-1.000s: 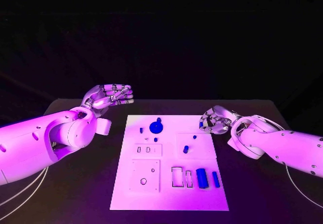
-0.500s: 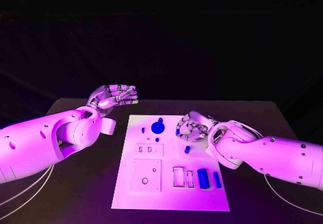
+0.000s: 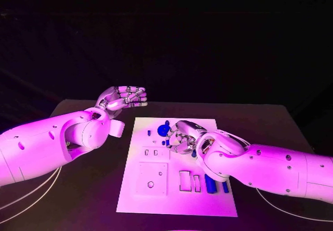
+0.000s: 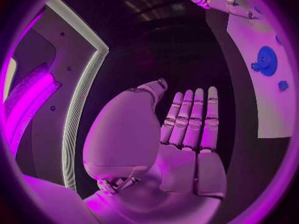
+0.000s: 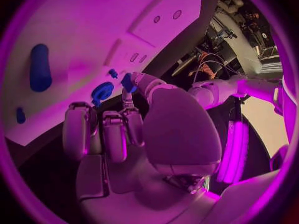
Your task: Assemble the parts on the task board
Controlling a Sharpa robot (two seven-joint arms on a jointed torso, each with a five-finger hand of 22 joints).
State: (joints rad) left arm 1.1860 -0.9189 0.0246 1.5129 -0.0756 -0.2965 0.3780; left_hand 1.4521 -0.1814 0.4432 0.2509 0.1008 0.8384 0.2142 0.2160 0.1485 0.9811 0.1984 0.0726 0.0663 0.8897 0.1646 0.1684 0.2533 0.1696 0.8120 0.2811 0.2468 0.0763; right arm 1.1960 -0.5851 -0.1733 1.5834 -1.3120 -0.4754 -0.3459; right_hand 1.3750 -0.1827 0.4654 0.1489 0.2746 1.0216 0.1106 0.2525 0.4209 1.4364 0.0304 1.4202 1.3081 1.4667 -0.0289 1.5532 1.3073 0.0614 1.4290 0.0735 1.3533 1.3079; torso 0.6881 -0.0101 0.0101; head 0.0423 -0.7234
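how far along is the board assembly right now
Early, by the look of it. Possibly done: a round blue part sits at the far end of the task board. In hand: the right hand hovers over the board's middle, pinching a small blue piece at its fingertips. Left: two long blue parts lie loose at the near right, with open slots beside them. The left hand is off the board, holding nothing.

Left hand [image 3: 123,99] raised off the board's far-left corner, fingers [image 4: 193,117] side by side, nothing in it. Right arm [image 3: 277,166] reaches across over the board; right hand [image 3: 184,137] curled, thumb and fingertip pinching a small blue piece [image 5: 127,82].
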